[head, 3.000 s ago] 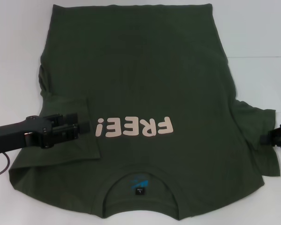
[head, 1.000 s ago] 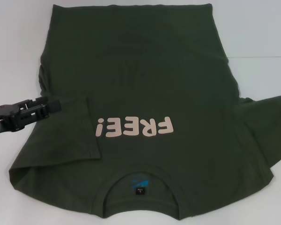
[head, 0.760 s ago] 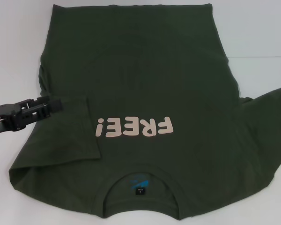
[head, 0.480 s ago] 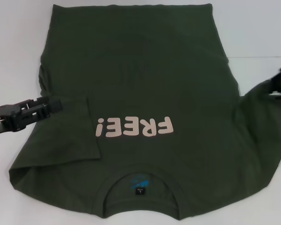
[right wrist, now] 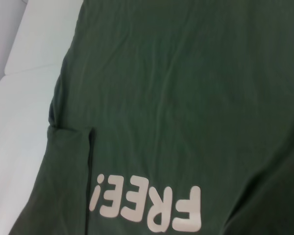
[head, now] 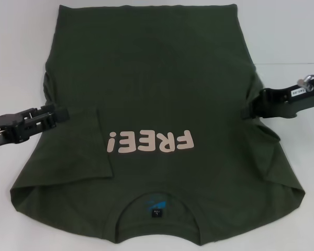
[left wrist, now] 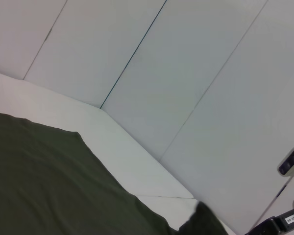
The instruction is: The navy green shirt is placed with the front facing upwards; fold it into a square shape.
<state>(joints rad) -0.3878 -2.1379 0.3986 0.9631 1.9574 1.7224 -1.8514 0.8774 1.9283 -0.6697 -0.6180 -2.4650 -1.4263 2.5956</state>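
The navy green shirt [head: 162,78] lies face up on the white table, collar towards me, with its pink "FREE!" print [head: 149,142] showing. Its left sleeve [head: 78,151] is folded in over the chest. My right gripper [head: 244,112] is over the shirt's right side, shut on the right sleeve [head: 264,151], which is doubled inward. At the shirt's left edge sits my left gripper [head: 64,113], open and holding nothing. The right wrist view shows the shirt [right wrist: 186,98], the print [right wrist: 147,208] and the folded left sleeve [right wrist: 68,171]. The left wrist view shows a stretch of the shirt [left wrist: 49,186].
The white table [head: 282,31] shows bare on both sides of the shirt and beyond the hem. Pale wall panels [left wrist: 186,73] stand behind the table. The right arm [left wrist: 279,223] shows at the corner of the left wrist view.
My right gripper has lifted the right sleeve from the table's right side and carried it inward over the shirt. My left gripper has pulled back from the folded left sleeve to the shirt's edge.
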